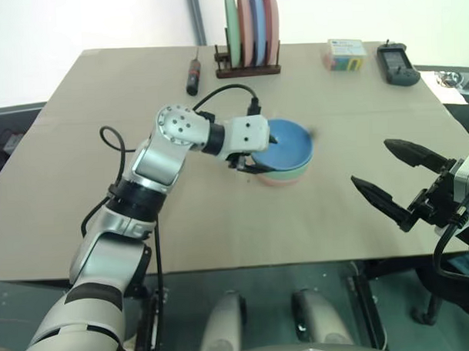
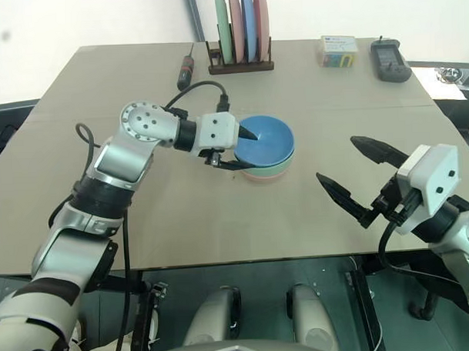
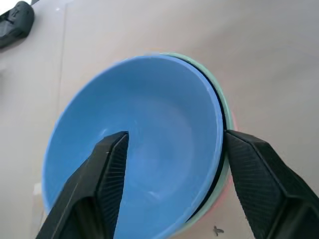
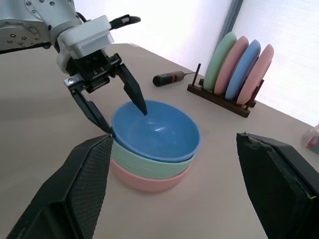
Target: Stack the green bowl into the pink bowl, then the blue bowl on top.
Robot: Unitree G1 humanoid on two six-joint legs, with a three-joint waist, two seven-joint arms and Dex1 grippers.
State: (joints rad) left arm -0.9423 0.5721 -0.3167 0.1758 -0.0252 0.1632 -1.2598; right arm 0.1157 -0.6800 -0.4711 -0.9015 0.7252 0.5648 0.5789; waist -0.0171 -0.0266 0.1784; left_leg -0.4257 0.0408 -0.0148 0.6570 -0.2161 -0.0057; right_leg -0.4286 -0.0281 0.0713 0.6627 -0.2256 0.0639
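Left end effector (image 1: 248,161) reaches in from the left at the near left rim of the bowl stack in the left eye view, its two black fingers parted with one inside the blue bowl (image 1: 289,145) and one outside the rim, not clamped on it. That blue bowl sits nested on the green bowl (image 1: 290,173), which sits in the pink bowl (image 1: 279,181), the stack standing near the middle of the counter (image 1: 80,181). At the far edge stand a wooden rack of plates (image 1: 249,38), a screwdriver (image 1: 192,75) to its left, a small box (image 1: 345,54) and a dark handheld device (image 1: 398,63) to its right. In the right eye view the right end effector (image 2: 350,175) hangs over the near right part of the counter, well apart from the stack, fingers spread wide and holding nothing. In the left wrist view one finger (image 3: 107,174) lies over the blue bowl's inside and the other outside the rim, beside the thin green edge, with a gap only on the inner finger's side. In the right wrist view the three bowls show clearly stacked, pink at the bottom, green in the middle, blue on top, with the left end effector straddling the blue rim and the plate rack and screwdriver beyond.
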